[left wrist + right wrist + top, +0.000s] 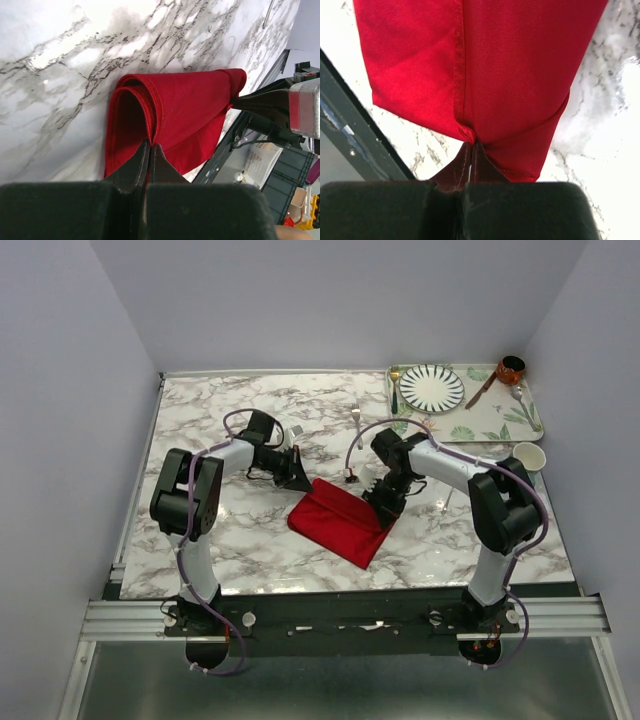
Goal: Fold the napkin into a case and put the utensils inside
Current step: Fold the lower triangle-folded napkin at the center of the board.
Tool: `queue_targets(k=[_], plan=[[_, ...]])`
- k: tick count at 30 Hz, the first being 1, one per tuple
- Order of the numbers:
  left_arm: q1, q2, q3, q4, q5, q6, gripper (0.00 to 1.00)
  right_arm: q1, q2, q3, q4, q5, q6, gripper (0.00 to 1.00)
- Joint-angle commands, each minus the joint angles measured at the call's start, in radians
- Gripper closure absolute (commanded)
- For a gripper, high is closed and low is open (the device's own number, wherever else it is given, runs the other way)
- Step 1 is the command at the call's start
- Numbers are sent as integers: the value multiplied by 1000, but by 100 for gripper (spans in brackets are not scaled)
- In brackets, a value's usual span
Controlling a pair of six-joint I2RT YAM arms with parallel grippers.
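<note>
- While the napkin [338, 521] lies doubled over on the marble table [200, 420], between the two arms and near the front edge, it is a broad folded patch and not yet the narrow case, so the step in hand looks like a further fold
- To do that fold well, I judge that both pinched ends should rise and travel together at an even height, so the hemmed edges land flush and the looped layers do not slide apart; pulling the ends away from each other would only drag the cloth
- Left gripper [150, 150]: jaws closed on the napkin, the tips biting the stitched hem where the rolled layers meet, at the cloth's far-left corner
- Right gripper [472, 149]: jaws likewise closed on the napkin, nipping a hem corner at its right end, with the rest of the cloth spreading away from the tips
- Both holds are shallow, at the very tips, so a jerk could probably free the fabric
- Fork [355, 417]: on bare marble beyond the napkin, apart from it and from both grippers
- Further out, a tray [500, 425] in the far-right corner carries a striped plate [445, 390], and a white cup [527, 455] stands just in front of it
</note>
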State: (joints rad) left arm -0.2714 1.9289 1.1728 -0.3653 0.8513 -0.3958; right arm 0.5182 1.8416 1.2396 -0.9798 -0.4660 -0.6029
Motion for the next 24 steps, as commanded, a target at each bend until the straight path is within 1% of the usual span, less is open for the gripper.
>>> queue_targets(k=[1,4,8,9,14,16,17,18,19,20,21,22,23,24], plan=[[5,38,51,-32,-64,40,100,2,54,-6,47,-3,37,99],[5,65,68,-53,-81,66,100,2,90,-11,73,30,45,99],[6,87,76,-87,-145,100,100,2,126,-8,102,104,41,99],[6,87,77,-92,-178,107,100,3,133,-2,107,128,40,99],[21,62,48,-86,-215,115,99,2,174,60,115,167,15,99],[35,39,21,-57,-215,106,91,2,179,75,113,184,-4,99],[40,7,10,-46,-210,106,85,2,182,81,113,187,-15,99],[46,-13,-13,-35,-206,106,72,2,183,92,115,194,-26,99],[66,-36,-33,3,-174,107,68,2,183,96,113,196,-49,99],[80,-92,-56,34,-160,92,66,2,185,103,113,198,-64,99],[93,-129,-115,75,-138,77,63,3,185,112,115,207,-78,99],[112,-168,-148,177,-117,60,61,3,186,116,115,211,-104,99],[135,-233,-172,218,-89,40,60,5,186,123,115,216,-119,99],[141,-260,-194,244,-81,22,56,5,192,129,116,225,-133,99]])
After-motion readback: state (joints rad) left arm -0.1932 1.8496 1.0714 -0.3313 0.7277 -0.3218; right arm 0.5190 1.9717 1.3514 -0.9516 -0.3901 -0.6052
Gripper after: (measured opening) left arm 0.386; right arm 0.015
